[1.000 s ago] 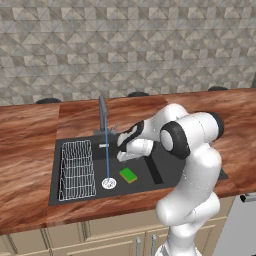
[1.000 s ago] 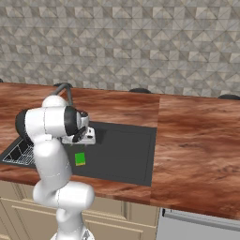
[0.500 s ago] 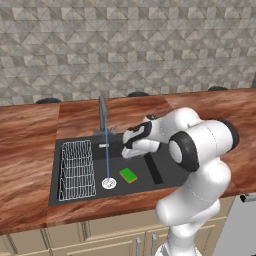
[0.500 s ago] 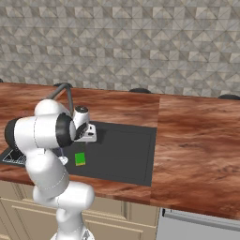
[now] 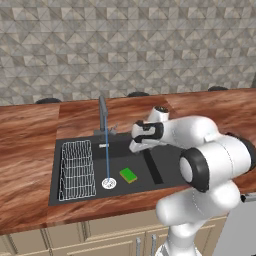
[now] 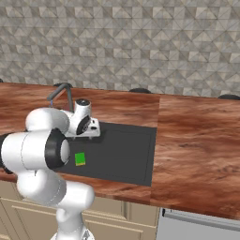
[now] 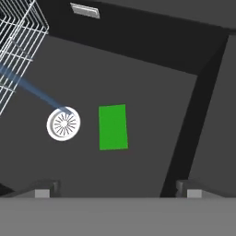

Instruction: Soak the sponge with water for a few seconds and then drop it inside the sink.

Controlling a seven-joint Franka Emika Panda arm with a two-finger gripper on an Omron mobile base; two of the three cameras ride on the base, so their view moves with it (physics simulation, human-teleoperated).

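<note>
Sponge (image 7: 113, 127) lies flat in the sink (image 5: 170, 170), just right of the drain (image 7: 63, 124). Gripper (image 7: 115, 188), fingers apart, probably empty: centre above, descend, close across the short sides.

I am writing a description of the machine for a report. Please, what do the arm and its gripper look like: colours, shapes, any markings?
The arm is glossy white, built of rounded, bulbous segments with dark grey to black rings at the joints. The gripper ends in two small dark grey, blocky finger tips. No cables, logos or markings can be seen.
</note>
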